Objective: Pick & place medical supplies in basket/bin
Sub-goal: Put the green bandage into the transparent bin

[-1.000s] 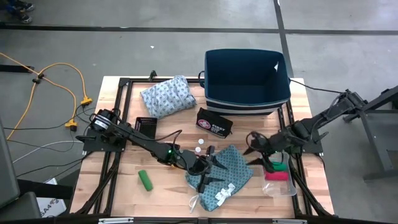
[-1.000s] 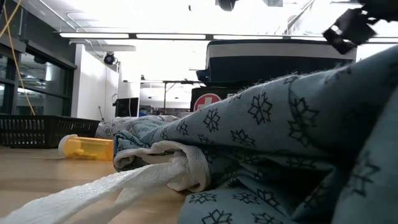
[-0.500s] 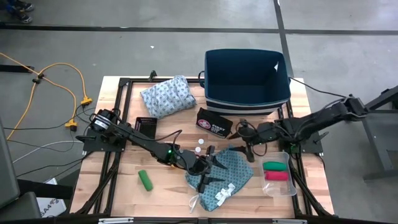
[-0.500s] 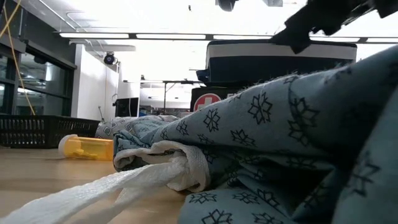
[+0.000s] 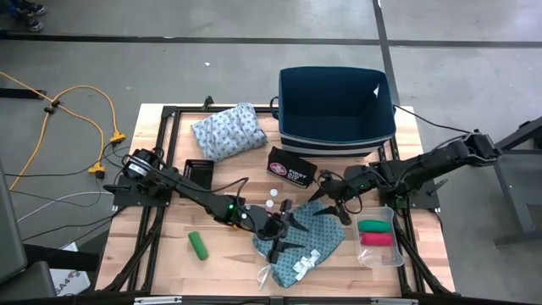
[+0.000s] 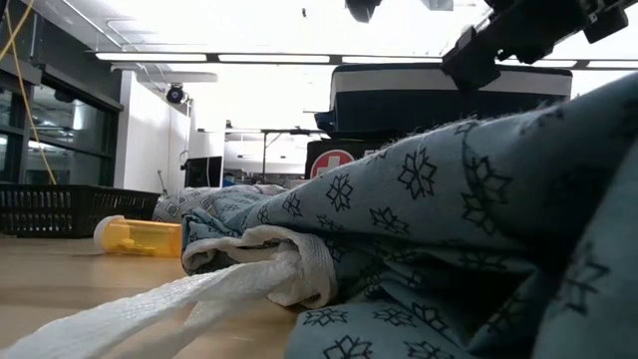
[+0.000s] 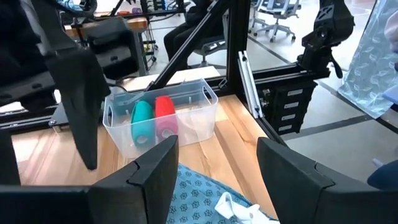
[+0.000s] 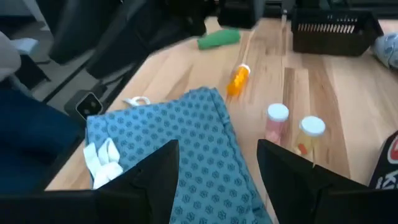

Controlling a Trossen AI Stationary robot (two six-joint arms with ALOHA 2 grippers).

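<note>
The teal cloth is lying on the wooden table, near its front edge and a little right of the middle. It is soft woven fabric printed with small dark snowflake figures, loosely folded into a long shape. Its long axis is running diagonally, from the end nearer the navy bin down to the front, where the white ties are hanging out toward the table edge. In the low view the cloth is filling the right side, and the ties are looking like flat ribbed tape.

The left gripper is resting over the left part of this cloth, with its fingers standing apart and nothing between them. The right gripper is hovering above the upper right corner of the cloth, also with the fingers apart and empty.

The second cloth, pale blue-grey, is lying as a rumpled bundle at the back, left of the bin, with its long axis slanting up toward the right. A green roll, a short cylinder, is lying at the front left, pointing almost front to back. A clear plastic tray at the right is holding one green and one red roll side by side. Two small white-capped vials are standing just beside the cloth's upper left edge.
</note>
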